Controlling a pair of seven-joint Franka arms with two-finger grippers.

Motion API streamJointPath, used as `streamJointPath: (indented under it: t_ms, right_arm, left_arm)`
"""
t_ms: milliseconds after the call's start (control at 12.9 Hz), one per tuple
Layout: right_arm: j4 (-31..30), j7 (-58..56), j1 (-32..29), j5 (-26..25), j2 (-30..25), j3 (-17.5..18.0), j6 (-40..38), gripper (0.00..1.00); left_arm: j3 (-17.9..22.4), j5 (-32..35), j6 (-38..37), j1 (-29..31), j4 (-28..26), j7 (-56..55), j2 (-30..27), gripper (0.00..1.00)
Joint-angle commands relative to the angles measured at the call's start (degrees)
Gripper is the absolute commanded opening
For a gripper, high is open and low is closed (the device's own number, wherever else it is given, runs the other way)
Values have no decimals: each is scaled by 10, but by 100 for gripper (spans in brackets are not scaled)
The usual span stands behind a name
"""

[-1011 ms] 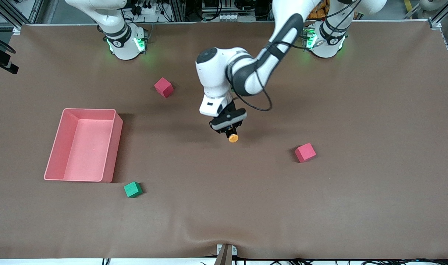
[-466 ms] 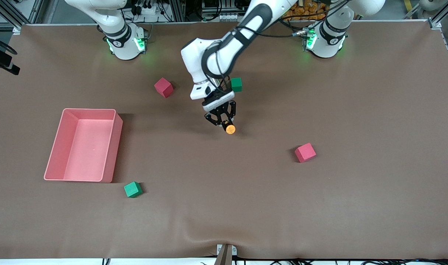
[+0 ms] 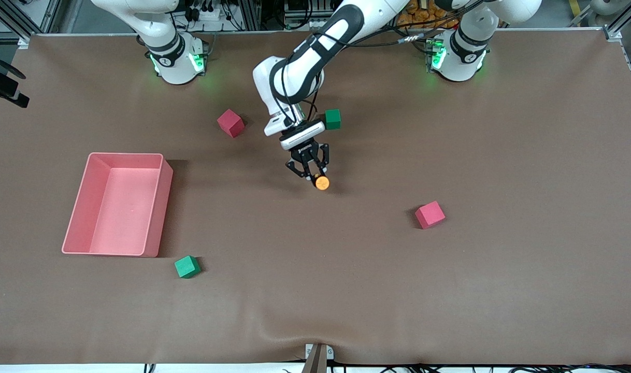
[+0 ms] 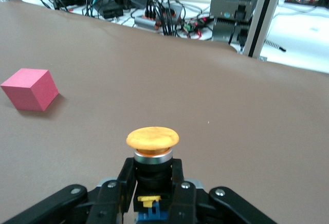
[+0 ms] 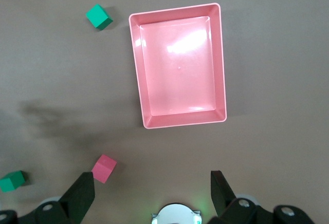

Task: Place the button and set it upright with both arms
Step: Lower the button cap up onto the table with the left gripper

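Button (image 3: 321,183) clamped by its black body between the fingers of the left gripper (image 3: 311,173), orange cap pointing toward the front camera and slightly down, held above the brown table (image 3: 450,290) near its middle. Seen from the left wrist view, cap (image 4: 152,137) sitting just past the fingertips (image 4: 177,183), silver ring under it, black body and a bit of yellow and blue pinched between the pads. Left arm (image 3: 315,57) reaching in from its base across the middle of the table. Just beside the left wrist, a green cube (image 3: 333,118) on the table. Farther toward the right arm's end, a red cube (image 3: 230,123). Nearer the front camera and toward the left arm's end, a second red cube (image 3: 430,214), well apart from the held button. Toward the right arm's end, a pink tray (image 3: 162,207) lying flat, with another green cube (image 3: 187,267) just off its nearer corner. Right gripper (image 5: 149,193) spread wide and holding nothing, high above the tray and looking straight down at it; right arm (image 3: 160,36) waiting.
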Motion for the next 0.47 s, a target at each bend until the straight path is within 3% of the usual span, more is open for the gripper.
streamJointPath:
  t_ms: [0, 389]
  right_arm:
    - [3, 16, 4, 0, -6, -1, -4, 100]
    - [3, -110, -27, -6, 9, -5, -4, 100]
  left_arm:
    - [39, 35, -39, -43, 28, -49, 51, 0]
    - [47, 108, -65, -55, 29, -97, 96, 0]
